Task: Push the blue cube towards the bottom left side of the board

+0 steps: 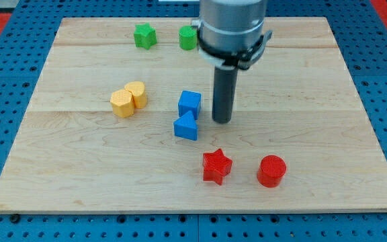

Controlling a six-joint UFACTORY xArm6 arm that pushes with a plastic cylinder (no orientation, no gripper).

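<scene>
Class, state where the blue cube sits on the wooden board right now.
The blue cube lies near the middle of the wooden board, just above the blue triangular block and immediately to the view's left of my tip.

My tip (222, 121) just right of blue cube (189, 103); blue triangular block (187, 126) touching cube's lower edge.

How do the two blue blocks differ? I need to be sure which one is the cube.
The blue cube shows a square top; the blue triangular block tapers to a point. The cube sits nearer the view's top and nearer my tip, which is on its right. Both are blue, similar in size, and touching.
</scene>
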